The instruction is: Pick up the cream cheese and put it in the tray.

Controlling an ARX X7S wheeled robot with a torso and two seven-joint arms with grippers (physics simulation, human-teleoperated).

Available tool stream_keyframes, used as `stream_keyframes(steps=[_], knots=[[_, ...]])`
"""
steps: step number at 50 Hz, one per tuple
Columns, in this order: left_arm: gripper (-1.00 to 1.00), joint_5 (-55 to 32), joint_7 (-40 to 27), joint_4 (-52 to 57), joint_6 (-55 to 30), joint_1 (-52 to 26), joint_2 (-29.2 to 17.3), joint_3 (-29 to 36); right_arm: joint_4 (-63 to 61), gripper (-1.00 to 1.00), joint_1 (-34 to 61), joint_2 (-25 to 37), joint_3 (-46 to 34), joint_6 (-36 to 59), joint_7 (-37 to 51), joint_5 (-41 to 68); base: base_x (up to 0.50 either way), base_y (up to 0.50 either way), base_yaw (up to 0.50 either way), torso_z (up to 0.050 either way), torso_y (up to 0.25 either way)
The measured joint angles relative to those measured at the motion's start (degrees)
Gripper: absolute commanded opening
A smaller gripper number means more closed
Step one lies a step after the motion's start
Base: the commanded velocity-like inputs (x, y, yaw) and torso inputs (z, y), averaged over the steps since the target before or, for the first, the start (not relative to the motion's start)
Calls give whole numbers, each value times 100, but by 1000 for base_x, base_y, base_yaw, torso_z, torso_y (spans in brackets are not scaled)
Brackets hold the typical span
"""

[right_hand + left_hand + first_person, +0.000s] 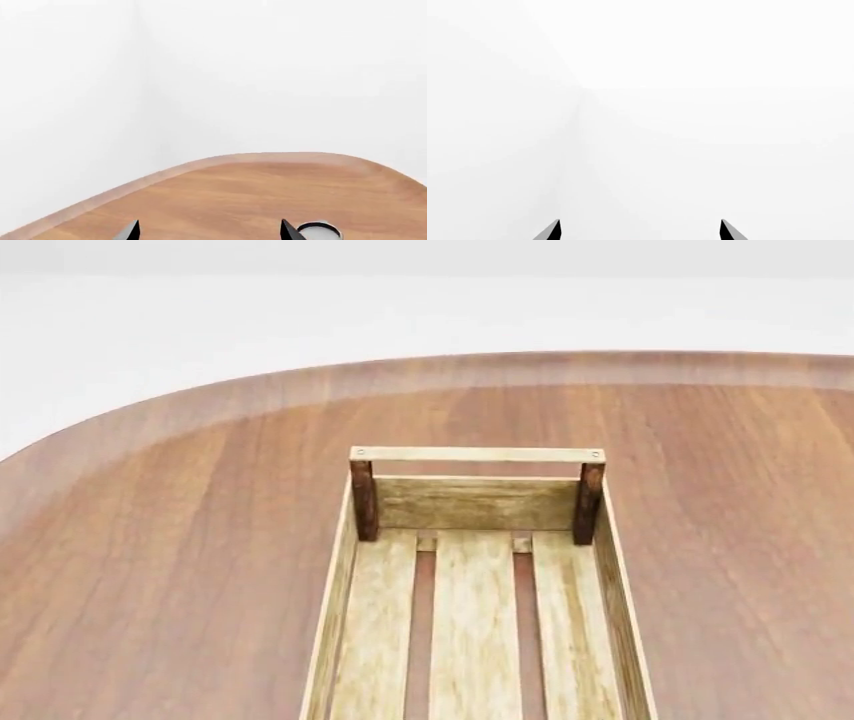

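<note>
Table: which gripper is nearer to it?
Right, likely. The right gripper hangs open over the table; the left gripper, open, faces only white wall, no table in its view.

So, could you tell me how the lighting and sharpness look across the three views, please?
Head view: even, soft light, no glare; the tray casts barely any shadow on the table, and all is sharp. Left wrist view: almost wholly washed-out white, only the left gripper tips showing dark. Right wrist view: flat white background, crisp table edge, a can top cut off beside the right gripper.

Head view looks down on tray (475, 502); right wrist shares table (267, 200).
</note>
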Motion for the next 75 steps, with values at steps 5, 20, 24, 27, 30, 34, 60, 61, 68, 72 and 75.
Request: stream_keyframes(steps=[5,20,24,27,30,34,60,61,68,72,75], knots=[[100,2,4,2,-29,-8,-4,14,95,100,-16,-33,125,-12,75,95,0,0,0,0,0],[100,16,-9,17,-83,-5,-15,32,240,100,-57,-80,340,122,243,331,0,0,0,0,0],[100,19,-12,22,-98,-5,-17,38,262,100,-66,-81,376,190,254,445,0,0,0,0,0],[100,20,-14,24,-108,-7,-19,44,295,100,-63,-77,397,252,256,539,0,0,0,0,0],[100,20,-14,24,-119,-12,-21,51,322,100,-65,-71,422,320,259,639,0,0,0,0,0],[100,17,-15,24,-130,-18,-26,61,339,100,-74,-54,452,421,260,773,0,0,0,0,0],[100,-24,-14,-12,-202,-84,-46,121,449,100,-265,157,704,917,47,1738,0,0,0,0,0],[100,-25,-14,-13,-205,-85,-47,123,453,100,-268,166,704,939,46,1756,0,0,0,0,0],[100,-27,-16,-11,-222,-89,-53,132,487,100,-284,218,708,1075,64,1835,0,0,0,0,0],[100,-28,-17,-17,-226,-94,-55,138,496,100,-302,244,721,1139,78,1874,0,0,0,0,0],[100,-33,-17,-29,-229,-104,-56,145,504,100,-315,261,730,1180,85,1899,0,0,0,0,0]])
